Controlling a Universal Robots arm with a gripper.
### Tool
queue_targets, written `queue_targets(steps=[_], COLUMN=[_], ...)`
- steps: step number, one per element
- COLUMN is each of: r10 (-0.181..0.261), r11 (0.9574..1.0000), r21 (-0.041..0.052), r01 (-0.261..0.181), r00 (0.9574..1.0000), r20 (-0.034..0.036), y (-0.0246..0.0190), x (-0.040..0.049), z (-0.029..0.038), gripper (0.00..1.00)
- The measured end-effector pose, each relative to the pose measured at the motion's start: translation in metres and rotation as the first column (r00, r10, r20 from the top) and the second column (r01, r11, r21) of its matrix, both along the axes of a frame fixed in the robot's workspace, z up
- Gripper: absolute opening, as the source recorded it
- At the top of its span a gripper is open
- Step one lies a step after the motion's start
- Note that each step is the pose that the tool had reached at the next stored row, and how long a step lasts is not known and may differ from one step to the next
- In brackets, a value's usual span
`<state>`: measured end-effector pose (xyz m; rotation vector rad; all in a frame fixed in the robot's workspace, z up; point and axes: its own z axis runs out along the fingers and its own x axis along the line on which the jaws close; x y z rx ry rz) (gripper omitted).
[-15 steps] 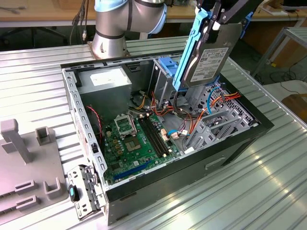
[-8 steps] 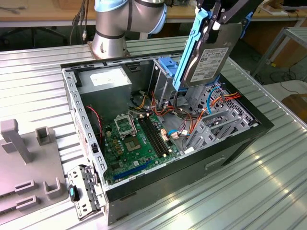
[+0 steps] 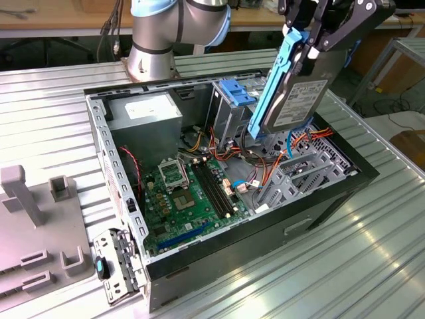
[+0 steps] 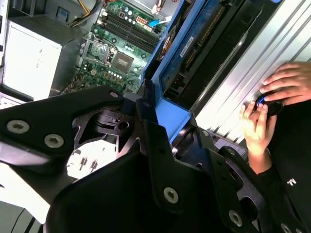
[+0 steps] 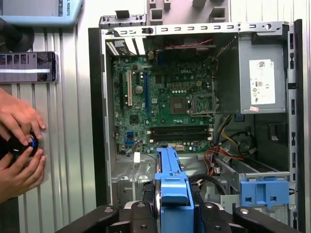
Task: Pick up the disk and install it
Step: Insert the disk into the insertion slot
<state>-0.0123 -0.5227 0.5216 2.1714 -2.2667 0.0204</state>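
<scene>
The gripper [image 3: 311,41] is closed on the upper end of the disk [image 3: 297,100]. The disk hangs tilted, label outward, over the grey drive cage [image 3: 302,174] at the open computer case's [image 3: 99,143] end on the exterior view's right.

Disk [image 3: 295,100] gripped tilted in fingers [image 3: 339,33], above uncovered computer case [image 3: 265,242]

We found the case [image 3: 99,153] open on top, with free room over the board [image 3: 186,193]. The disk [image 3: 292,93] hung tilted in the gripper [image 3: 311,48] above the front end, near the blue bracket [image 3: 234,93]. Orange cables [image 3: 264,158] crowded the space beneath it. The supply box [image 3: 143,114] filled one rear corner. A person's hands [image 5: 20,119] rested on the table beside the case.
</scene>
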Motion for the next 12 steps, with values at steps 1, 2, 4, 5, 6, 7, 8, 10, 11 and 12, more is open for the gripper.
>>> queue_targets(steps=[1,2,4,5,6,7,8,10,11,12], r10=[0.000,0.000,0.002,0.002,0.003,0.003,0.004,0.008,0.017,0.027], r11=[1.0000,1.0000,1.0000,1.0000,1.0000,1.0000,1.0000,1.0000,0.9999,0.9996], r21=[-0.0003,-0.0001,-0.0003,-0.0002,-0.0001,-0.0004,-0.0001,0.0001,-0.0005,-0.0003], r01=[0.000,0.000,-0.002,-0.002,-0.003,-0.003,-0.004,-0.008,-0.017,-0.028], r00=[1.0000,1.0000,0.9999,0.9998,0.9993,0.9992,0.9992,0.9992,0.9991,0.9988], r20=[0.0013,0.0032,0.0140,0.0212,0.0376,0.0393,0.0394,0.0395,0.0394,0.0394], y=[-0.0003,-0.0004,-0.0008,-0.0010,-0.0020,-0.0059,-0.0089,-0.0139,-0.0146,-0.0147], x=[0.0045,0.0103,0.0195,0.0215,0.0236,0.0239,0.0241,0.0263,0.0326,0.0362], z=[-0.0007,-0.0015,-0.0026,-0.0030,-0.0039,-0.0059,-0.0076,-0.0122,-0.0161,-0.0184], gripper=[0.37,0.37,0.37,0.37,0.37,0.37,0.37,0.37,0.37,0.37])
